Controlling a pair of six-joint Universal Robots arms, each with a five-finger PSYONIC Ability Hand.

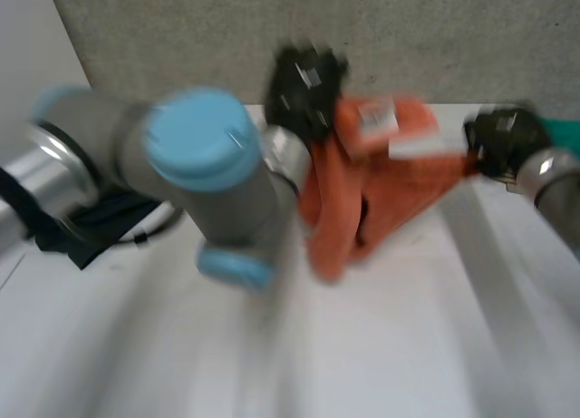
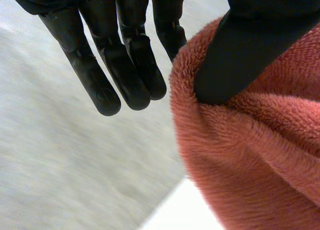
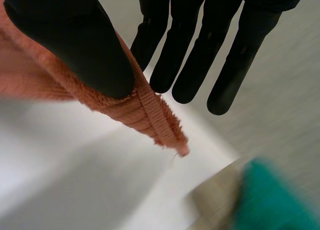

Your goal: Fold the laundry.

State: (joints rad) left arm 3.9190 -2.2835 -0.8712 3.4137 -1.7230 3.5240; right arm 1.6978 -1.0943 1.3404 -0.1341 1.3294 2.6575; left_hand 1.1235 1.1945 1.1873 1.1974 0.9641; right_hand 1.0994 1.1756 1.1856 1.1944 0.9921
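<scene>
Currently the orange towel is strung between both hands over the far part of the white surface. It sags in a bunched fold below the left hand; can't tell whether the low end touches the surface.

L side: left hand grips the towel's upper edge. Wrist view shows the thumb pressed into the pile w/ the towel pinched against the nearest finger, and the other fingers straight beside it.

R side: right hand has a hemmed corner. The thumb clamps the hem against straight fingers, and the corner tip pokes out past the thumb.

One white label shows on the towel near the top. Dark cloth lies at the surface's left edge, partly hidden by the left arm. Teal cloth sits near the right hand.
</scene>
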